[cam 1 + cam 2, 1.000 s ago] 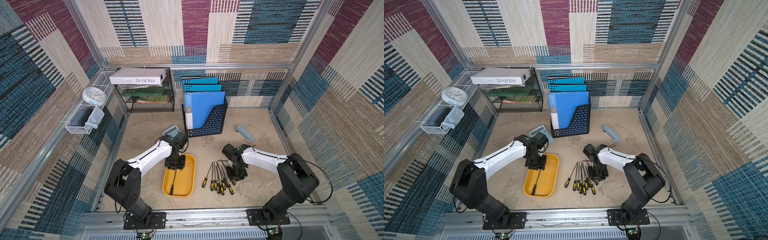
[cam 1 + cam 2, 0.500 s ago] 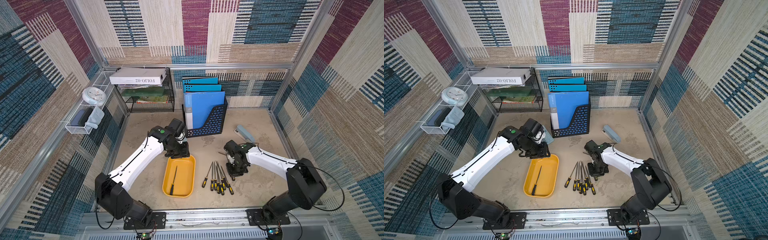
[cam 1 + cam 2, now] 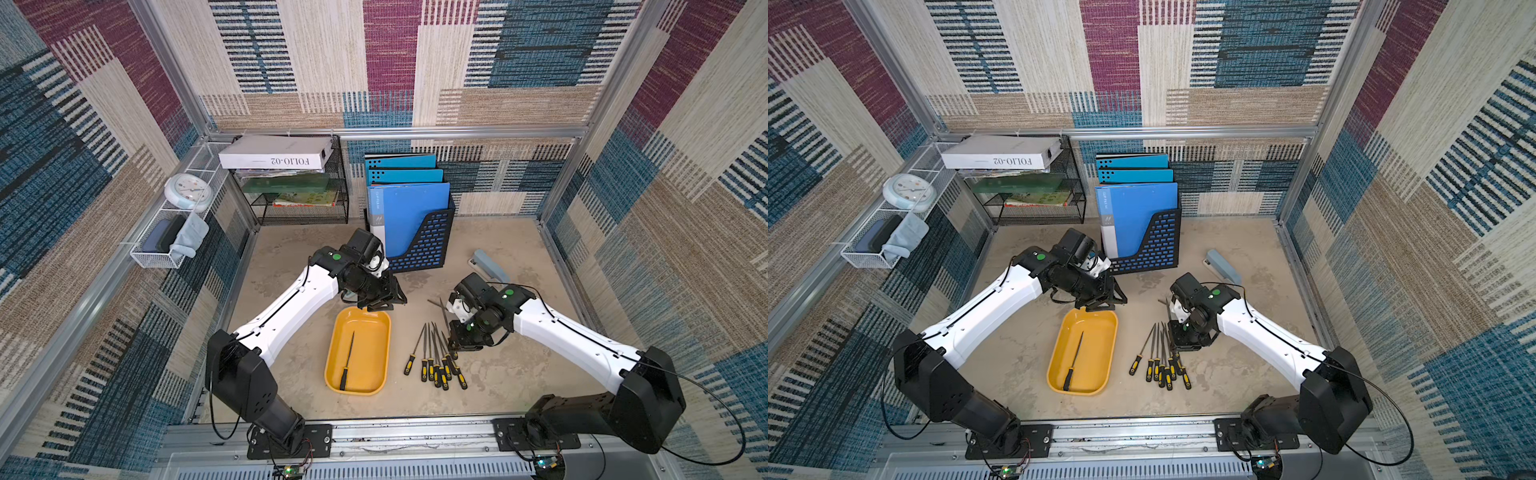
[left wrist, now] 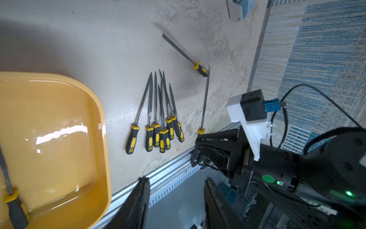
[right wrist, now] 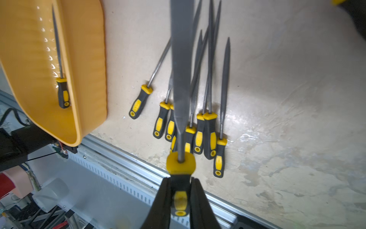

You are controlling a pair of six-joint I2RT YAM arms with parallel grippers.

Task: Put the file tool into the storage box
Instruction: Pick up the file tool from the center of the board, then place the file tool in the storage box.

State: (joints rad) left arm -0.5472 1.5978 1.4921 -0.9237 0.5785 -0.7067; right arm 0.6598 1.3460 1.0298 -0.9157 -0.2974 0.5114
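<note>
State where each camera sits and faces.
Top views: overhead from the front, down on left arm, right arm, shallow orange-yellow plastic tray, loose yellow-handled steel files.
Left wrist: at the tray's far end, past the open left gripper toward the right arm.
Right wrist: over the files, along the flat file the right gripper clamps.
Shared by both wrist views: tray, files.

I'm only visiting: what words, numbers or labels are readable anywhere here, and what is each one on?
"FOLIO-02": on the side of the white box lying on top of the black wire rack, seen upside down in both top views.
Print on the spine of the front blue folder: too small to read.
Numerals on the clock: too small to read.
</note>
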